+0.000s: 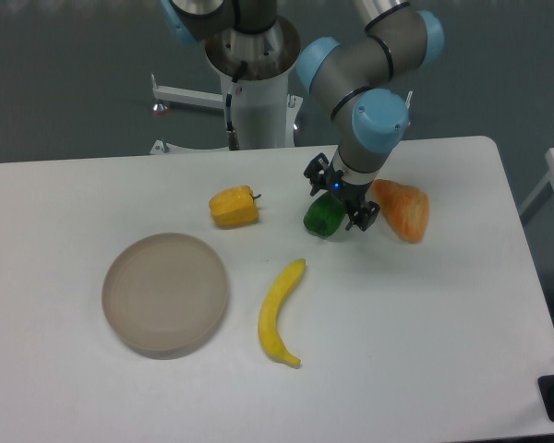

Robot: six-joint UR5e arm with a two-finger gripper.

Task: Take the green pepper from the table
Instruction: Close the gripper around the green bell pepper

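Near edge of the white bench [425, 369]: a yellow banana [280, 314] lies lengthwise, and to its left sits a shallow round grey-brown plate [165, 293]. Farther back, at mid-bench, a yellow pepper [233, 206] lies on its side. To its right rests the green pepper [324, 218], on the bench surface and not lifted. Just beside it on the right lies an orange-brown object [402, 209], close to the green one but not visibly touching it.

The gripper [342, 196] hangs directly over the far right part of the green pepper, with one finger showing at the pepper's far left side and the other at its right, between the green pepper and the orange-brown object. The fingers appear spread apart; whether they press on the pepper cannot be told, and nothing is held clear of the bench.

Step in hand, by judgement: positioning for the grasp. The next move calls for lowering and closing the fingers squarely on the green pepper without nudging the orange-brown object, then raising it straight up. The arm's base [254, 83] stands at the far edge.
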